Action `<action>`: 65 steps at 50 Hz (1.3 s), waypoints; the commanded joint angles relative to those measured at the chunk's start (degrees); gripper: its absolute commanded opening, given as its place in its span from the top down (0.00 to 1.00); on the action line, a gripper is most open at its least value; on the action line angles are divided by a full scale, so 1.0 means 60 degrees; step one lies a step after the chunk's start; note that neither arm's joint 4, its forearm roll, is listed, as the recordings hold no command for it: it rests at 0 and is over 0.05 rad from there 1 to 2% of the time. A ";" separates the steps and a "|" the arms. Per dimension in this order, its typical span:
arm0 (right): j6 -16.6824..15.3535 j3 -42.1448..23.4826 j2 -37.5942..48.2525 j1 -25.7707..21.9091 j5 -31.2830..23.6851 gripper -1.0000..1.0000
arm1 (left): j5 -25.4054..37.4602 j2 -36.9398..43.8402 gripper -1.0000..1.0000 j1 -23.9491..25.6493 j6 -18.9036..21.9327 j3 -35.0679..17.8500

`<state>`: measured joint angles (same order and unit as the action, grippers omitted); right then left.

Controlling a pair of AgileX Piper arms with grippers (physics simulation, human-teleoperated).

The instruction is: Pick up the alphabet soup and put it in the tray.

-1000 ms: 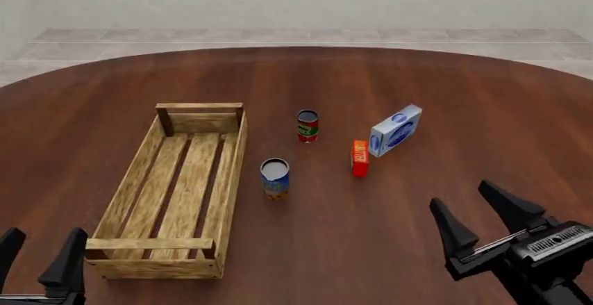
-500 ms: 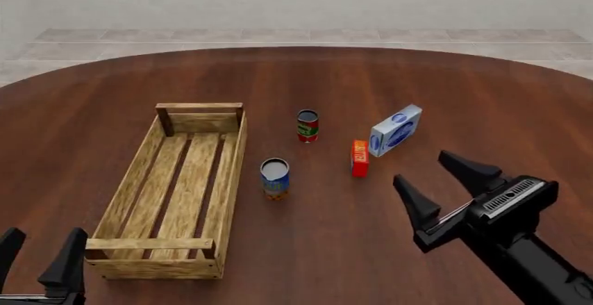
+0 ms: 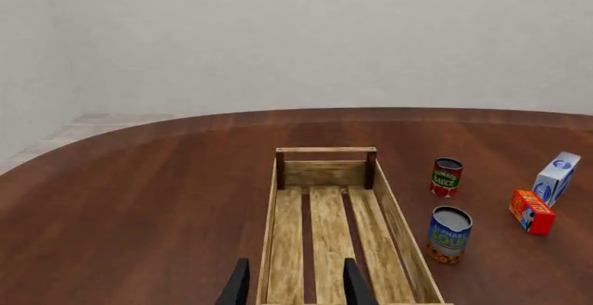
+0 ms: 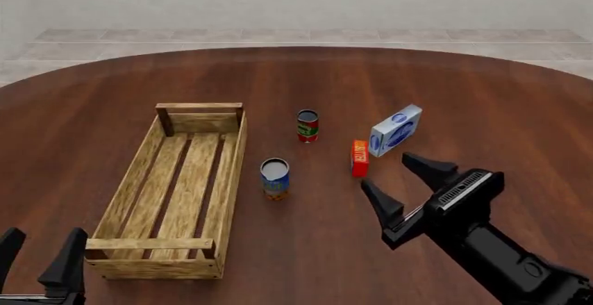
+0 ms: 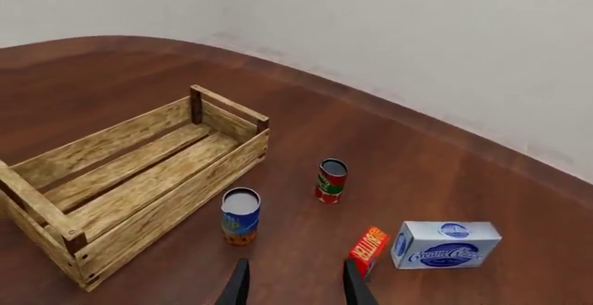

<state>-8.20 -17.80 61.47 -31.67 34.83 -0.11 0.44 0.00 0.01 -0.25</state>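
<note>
Soup can: alphabet soup [image 4: 274, 178] stands upright on the table [image 4: 482, 103], just beside the long right side of the tray [image 4: 233, 160] and outside it; nothing grips it, so the pickup is not yet done.
Progress: early, by the look of it. The approach, the grasp, the lift and the drop into the tray all remain.
Left gripper: left gripper [image 4: 39, 262] hangs at the near edge of the front view, by the tray's near end, fingers parted and holding nothing.
Right gripper: right gripper [image 4: 405, 185] hovers above the table, nearer than the can and to its right, jaws spread wide and empty. Its wrist view shows both fingertips [image 5: 238, 283] pointing at the ground between the can and the orange box.
Tray: holds nothing; its slatted bottom lies bare, with the long axis running away from the arms.
Orange box: small orange box [image 4: 360, 158] lies on its long side to the right of the soup can, near the right gripper's reach line. It looks the likeliest thing to be clipped.
Blue-and-white box: blue-and-white box [image 4: 396, 130] sits just beyond the orange one, tilted, close beside it.
Second can: red-and-green can [image 4: 307, 125] stands farther back than the soup can, apart from it, and is not the target.
Path: the short hop from can to tray looks open, with only the low plank side to clear.
</note>
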 commanded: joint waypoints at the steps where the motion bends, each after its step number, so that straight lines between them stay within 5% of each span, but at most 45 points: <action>1: 0.0324 0.0080 0.0784 -0.0186 0.0732 0.00 | 0.0000 -0.0001 0.00 -0.0001 0.0000 0.0000; 34: 0.0110 -0.0549 0.3772 -0.0559 0.2921 0.00 | 0.0000 -0.0001 0.00 -0.0003 0.0000 0.0000; 65: -0.0082 -0.1161 0.4932 -0.0882 0.3292 0.00 | 0.0000 -0.0001 0.00 0.0000 -0.0003 0.0000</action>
<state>-8.41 -23.72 88.92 -36.43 53.93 -0.11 0.43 0.00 0.00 -0.25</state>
